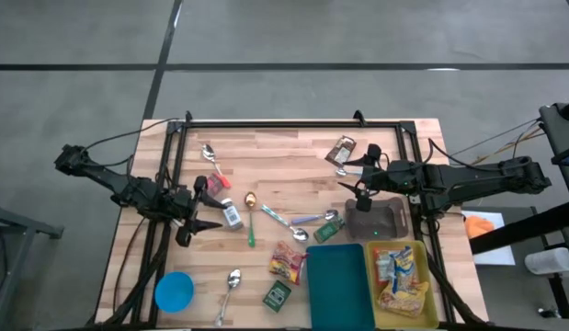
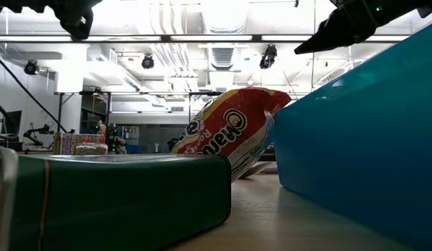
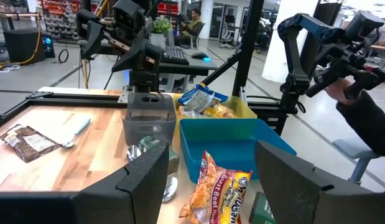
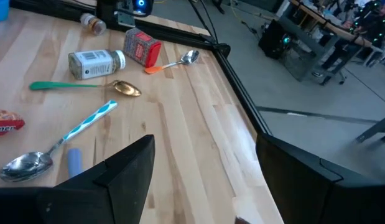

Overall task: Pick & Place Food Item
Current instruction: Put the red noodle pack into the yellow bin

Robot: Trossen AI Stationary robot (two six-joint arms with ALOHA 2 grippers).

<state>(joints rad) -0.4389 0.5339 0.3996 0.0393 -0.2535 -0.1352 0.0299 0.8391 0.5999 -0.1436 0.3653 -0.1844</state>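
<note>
A red-and-yellow noodle packet (image 1: 287,262) leans at a slant against the teal bin (image 1: 339,276); it also shows in the left wrist view (image 3: 217,190) and the low view (image 2: 229,132). More food packets fill the yellow bin (image 1: 427,276). My left gripper (image 1: 210,206) hovers open above the table's left middle, level, facing the packet from the left (image 3: 211,149). My right gripper (image 1: 353,176) hovers open at the right, above the table beside the grey container (image 1: 376,221), tipped slightly down (image 4: 204,143). Neither has anything between its fingers.
Between the arms lie a spice jar (image 1: 231,216), a red box (image 1: 215,184), a green-handled spoon (image 1: 251,221), a purple-handled spoon and other spoons. A brown packet (image 1: 341,149) lies at the back, right of centre, a green box (image 1: 277,296) and a blue bowl (image 1: 174,291) near the front. A person's hand (image 3: 341,93) shows beyond the table.
</note>
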